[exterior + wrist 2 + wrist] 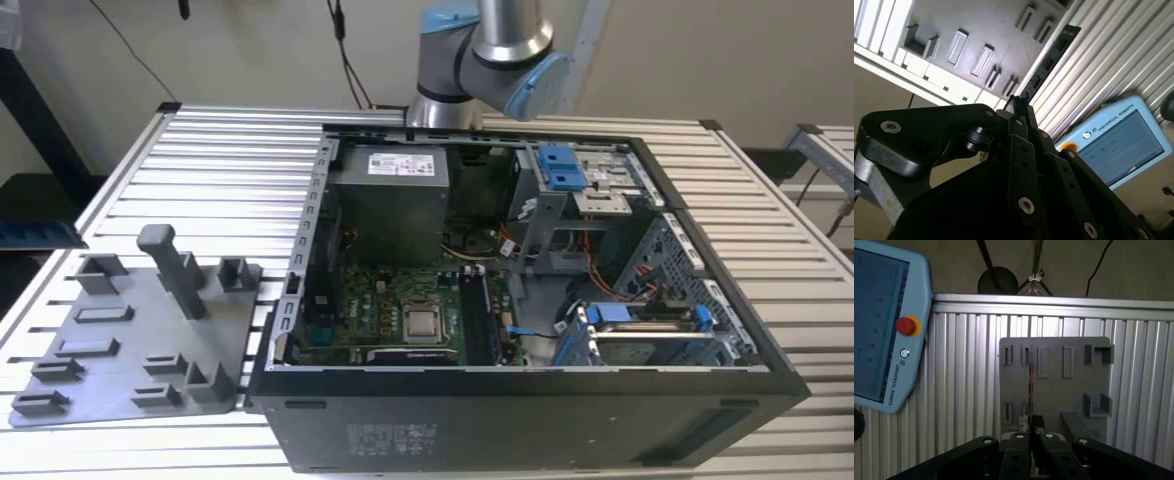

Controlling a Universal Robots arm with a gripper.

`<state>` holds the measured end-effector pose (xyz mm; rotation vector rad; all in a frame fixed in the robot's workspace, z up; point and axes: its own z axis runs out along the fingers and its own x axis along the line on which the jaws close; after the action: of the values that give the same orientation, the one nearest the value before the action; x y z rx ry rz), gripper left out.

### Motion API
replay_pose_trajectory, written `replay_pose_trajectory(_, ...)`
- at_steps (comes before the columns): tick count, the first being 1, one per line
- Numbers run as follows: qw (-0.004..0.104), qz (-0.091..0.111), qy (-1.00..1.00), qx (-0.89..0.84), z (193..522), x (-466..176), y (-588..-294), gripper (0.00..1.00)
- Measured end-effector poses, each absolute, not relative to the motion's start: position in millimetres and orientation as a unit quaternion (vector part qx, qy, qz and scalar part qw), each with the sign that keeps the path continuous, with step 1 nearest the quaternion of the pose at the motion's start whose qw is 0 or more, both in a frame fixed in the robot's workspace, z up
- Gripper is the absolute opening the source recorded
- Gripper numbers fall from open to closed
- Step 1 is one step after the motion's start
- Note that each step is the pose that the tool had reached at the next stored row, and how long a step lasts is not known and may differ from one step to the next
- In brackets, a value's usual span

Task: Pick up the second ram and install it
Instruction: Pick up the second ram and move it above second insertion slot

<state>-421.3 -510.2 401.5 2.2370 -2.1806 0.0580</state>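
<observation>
In both wrist views my gripper (1030, 429) (1019, 102) is shut on the second ram. In the first wrist view the ram (1030, 385) shows edge-on as a thin line rising from the fingertips. In the second wrist view the ram (1054, 57) is a long dark strip sticking out past them. I hold it high above the grey holder tray (1054, 390) (979, 25). In the exterior view the tray (120, 340) lies at that view's left, beside the open computer case (534, 400). The green motherboard (387, 320) with its silver chip lies on the case floor.
A pale blue teach pendant (884, 330) (1119, 140) rests on the ribbed metal table (969, 390) beside the tray. Inside the case are a power supply (387, 195), blue-tabbed drive bays (567, 175) and loose cables. My arm's base (481, 60) stands behind the case.
</observation>
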Motion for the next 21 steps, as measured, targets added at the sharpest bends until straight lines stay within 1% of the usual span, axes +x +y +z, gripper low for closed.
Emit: replay_pose_trajectory(21,0.009,0.019,-0.698,0.716,434.4,-421.3,-510.2,0.14)
